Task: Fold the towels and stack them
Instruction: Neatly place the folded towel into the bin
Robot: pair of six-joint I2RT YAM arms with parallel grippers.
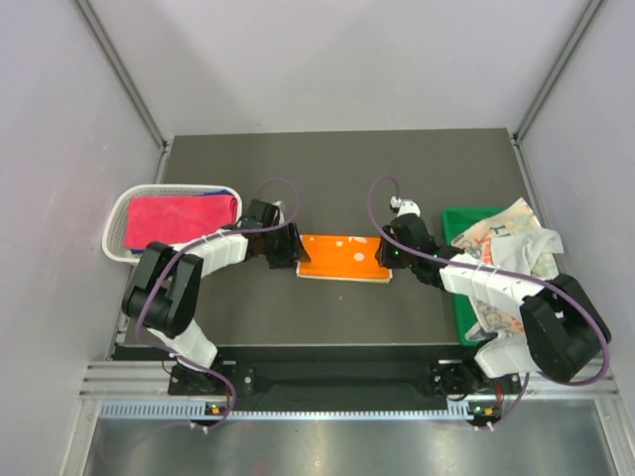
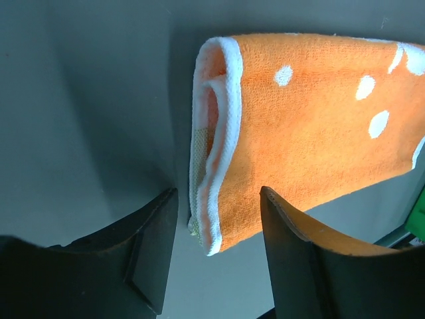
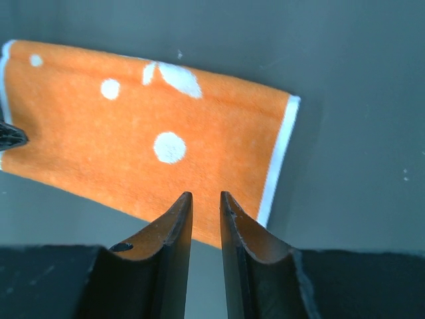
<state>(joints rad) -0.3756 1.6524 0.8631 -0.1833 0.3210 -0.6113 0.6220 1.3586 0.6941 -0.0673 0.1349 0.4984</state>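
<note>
Dark grey table (image 1: 337, 169) carries a folded orange terry towel with white dots (image 1: 342, 257) at its middle. Left claw (image 2: 218, 196) gapes wide around its left end; right claw (image 3: 206, 197), narrow, hovers above its right end.

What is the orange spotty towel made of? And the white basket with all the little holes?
The orange spotty towel looks like soft terry cloth, probably cotton. Its surface is fuzzy and matte, and a thick white stitched border runs along its edge. The white basket looks like plastic, with a thin mesh wall and a smooth rounded rim. It could also be coated wire; it is too small here to be sure.
</note>
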